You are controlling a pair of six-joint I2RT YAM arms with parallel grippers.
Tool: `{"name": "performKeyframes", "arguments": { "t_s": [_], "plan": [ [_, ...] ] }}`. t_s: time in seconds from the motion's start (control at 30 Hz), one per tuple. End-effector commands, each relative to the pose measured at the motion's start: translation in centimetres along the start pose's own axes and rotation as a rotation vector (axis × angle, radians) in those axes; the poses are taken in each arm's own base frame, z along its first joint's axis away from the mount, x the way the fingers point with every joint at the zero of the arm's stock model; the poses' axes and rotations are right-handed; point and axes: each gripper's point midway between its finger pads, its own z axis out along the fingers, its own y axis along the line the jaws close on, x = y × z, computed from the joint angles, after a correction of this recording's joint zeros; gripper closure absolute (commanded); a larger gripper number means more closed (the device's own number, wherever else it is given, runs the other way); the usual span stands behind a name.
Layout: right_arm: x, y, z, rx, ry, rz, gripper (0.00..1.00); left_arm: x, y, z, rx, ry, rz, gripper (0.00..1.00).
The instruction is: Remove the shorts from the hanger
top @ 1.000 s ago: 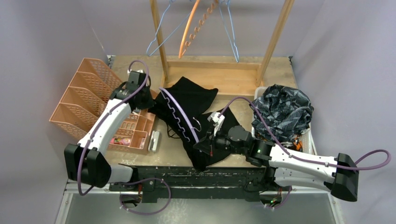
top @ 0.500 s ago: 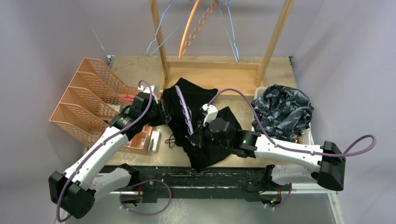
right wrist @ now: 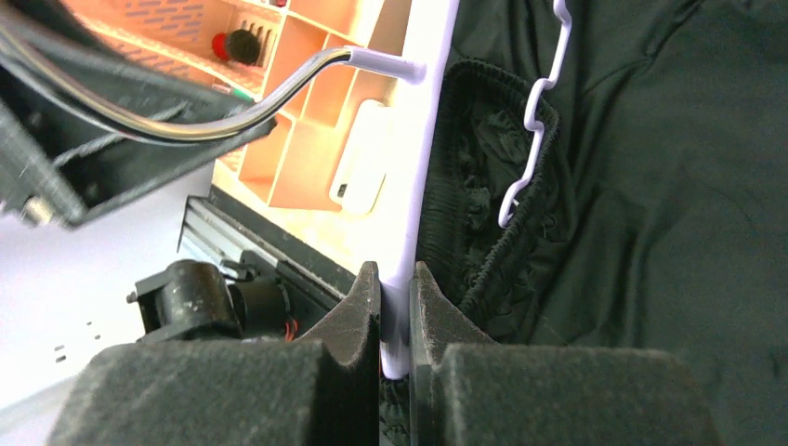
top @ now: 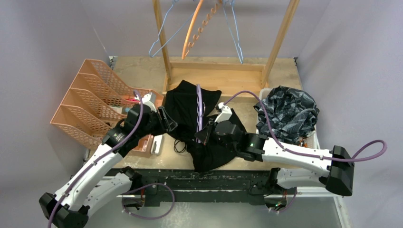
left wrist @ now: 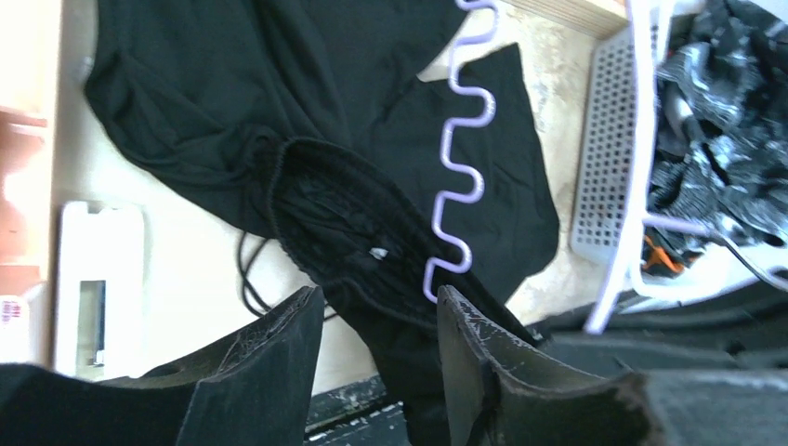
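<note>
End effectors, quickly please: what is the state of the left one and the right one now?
Left end effector: open, over the black shorts.
Right end effector: closed on the lilac hanger.

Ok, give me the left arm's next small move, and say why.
Probably ease the left gripper forward and close on the waistband of the black shorts. Its jaws stand open well above it, while the right gripper is shut on the lilac hanger held up above the shorts; the hanger is already out, so the shorts are free to take.
</note>
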Motion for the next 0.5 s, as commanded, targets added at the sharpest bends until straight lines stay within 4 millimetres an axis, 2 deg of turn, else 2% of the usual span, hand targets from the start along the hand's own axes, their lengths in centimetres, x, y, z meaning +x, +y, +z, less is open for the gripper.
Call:
{"name": "performKeyframes", "arguments": {
  "t_s": [0.0,0.1,0.23,0.4,0.47],
  "plan": [
    [-2.1,0.9,0.4,-0.001,-0.106,0.135,1.00,1.1,-2.2,-0.9,0.111,-0.011,-0.043,0.49],
    [-1.8,0.7,1.2,0.035,-0.098,0.134,1.00,3.1,-2.5,-0.5,0.098,0.010,-0.032,0.46],
    [-1.5,0.5,2.2,0.090,-0.074,0.136,1.00,5.0,-5.3,-0.1,0.129,-0.006,0.010,0.45],
    [-1.9,0.5,2.4,0.115,-0.090,0.162,1.00,5.2,-7.3,-0.2,0.156,-0.027,0.023,0.45],
    [-2.1,0.1,2.4,0.131,-0.099,0.164,1.00,6.2,-7.9,0.2,0.195,0.006,0.015,0.46]
  ]
}}
